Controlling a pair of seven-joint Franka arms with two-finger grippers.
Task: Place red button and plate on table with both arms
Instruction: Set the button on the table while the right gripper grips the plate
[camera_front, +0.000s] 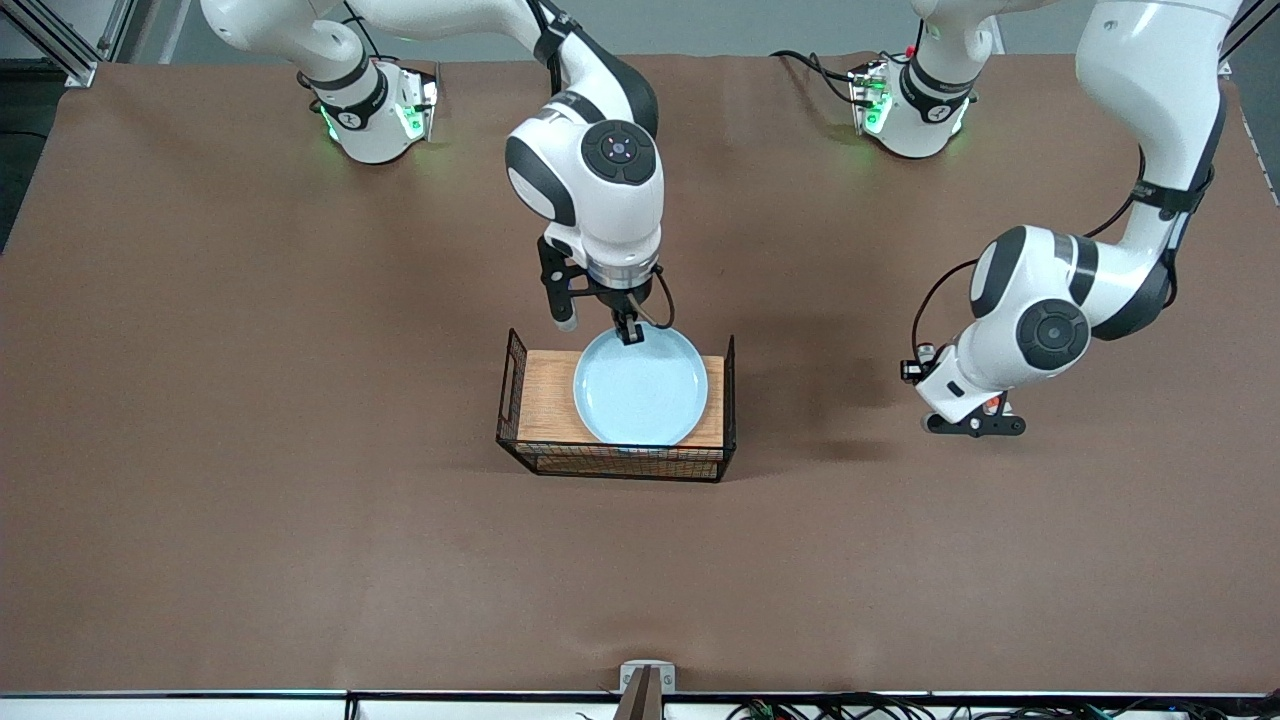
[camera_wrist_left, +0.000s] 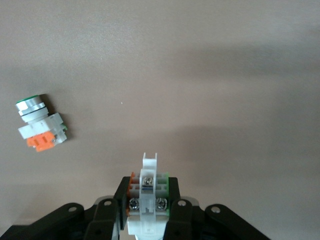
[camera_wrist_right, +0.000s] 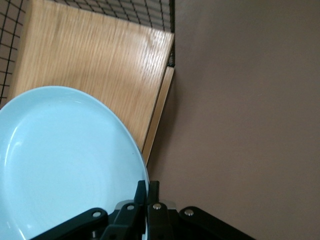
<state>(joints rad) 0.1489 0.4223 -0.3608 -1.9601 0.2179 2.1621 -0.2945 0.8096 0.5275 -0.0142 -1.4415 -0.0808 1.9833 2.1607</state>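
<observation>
The pale-blue plate (camera_front: 640, 392) lies on the wooden-topped wire rack (camera_front: 545, 385) in the middle of the table (camera_front: 300, 450). My right gripper (camera_front: 628, 332) is shut on the plate's rim at the edge farthest from the front camera. The right wrist view shows its jaws (camera_wrist_right: 148, 187) pinching the rim of the plate (camera_wrist_right: 60, 160). My left gripper (camera_front: 975, 424) hangs low over the table toward the left arm's end. It is shut on the red button (camera_wrist_left: 148, 175), a white block with orange and green sides; its cylindrical end sticks out past the fingers (camera_wrist_left: 122, 197).
A similar small white piece (camera_wrist_left: 40, 125) with a grey metal ring, green cap and orange-red block lies on the table close beside my left gripper. The rack's black wire sides (camera_wrist_right: 150, 12) rise above its wooden top (camera_wrist_right: 100, 65).
</observation>
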